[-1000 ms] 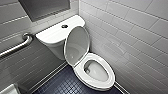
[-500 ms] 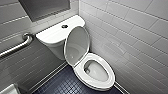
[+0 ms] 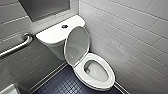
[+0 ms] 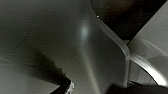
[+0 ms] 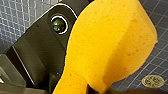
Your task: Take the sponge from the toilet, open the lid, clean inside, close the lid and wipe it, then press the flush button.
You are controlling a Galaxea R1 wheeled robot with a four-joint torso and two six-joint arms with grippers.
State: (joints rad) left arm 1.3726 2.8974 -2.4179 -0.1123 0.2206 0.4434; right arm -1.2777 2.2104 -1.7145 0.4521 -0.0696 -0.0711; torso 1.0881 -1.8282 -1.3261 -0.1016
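The lid (image 3: pixel 77 45) of the toilet (image 3: pixel 108 83) stands raised, while the right tool (image 5: pixel 86 89) clenches the sponge (image 5: pixel 110 42) above dark floor tiles (image 5: pixel 15 15).

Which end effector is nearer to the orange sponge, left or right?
Right. The right end effector holds the sponge above the dark floor tiles; the left end effector is elsewhere, close against a pale smooth surface.

No text, label or number is legible.

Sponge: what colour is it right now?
Orange-yellow, plain and finely pored: the soft rounded sponge shows best in the right wrist view.
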